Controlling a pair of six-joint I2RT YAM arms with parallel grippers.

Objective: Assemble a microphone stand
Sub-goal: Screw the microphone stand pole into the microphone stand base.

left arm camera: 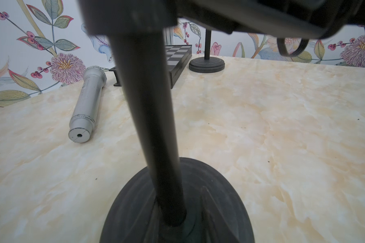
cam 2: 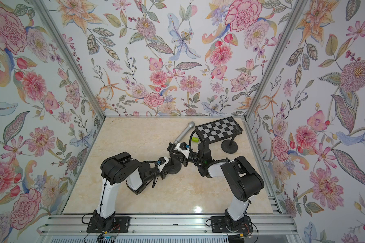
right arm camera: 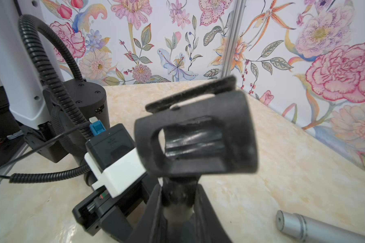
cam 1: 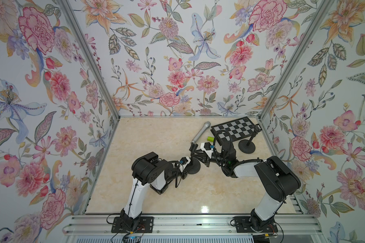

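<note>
A black stand with a round base (cam 1: pixel 193 167) (left arm camera: pixel 209 199) is upright in the middle of the table. My left gripper (cam 1: pixel 190 160) (left arm camera: pixel 175 221) is part open around its pole (left arm camera: pixel 148 105) just above the base. At the pole's top sits the black clip holder (right arm camera: pixel 198 136), tilted. My right gripper (cam 1: pixel 195 152) (right arm camera: pixel 177 202) is shut on the clip's stem, one finger on each side. The silver microphone (cam 1: pixel 200 131) (left arm camera: pixel 86 101) (right arm camera: pixel 303 227) lies flat on the table behind the stand, touched by neither gripper.
A black folded chessboard (cam 1: pixel 234 130) (left arm camera: pixel 177 61) lies at the back right. A second black stand (cam 1: pixel 248 146) (left arm camera: pixel 207 65) is upright beside it. A small green cylinder (cam 1: pixel 210 138) lies between the microphone and the board. Floral walls enclose three sides.
</note>
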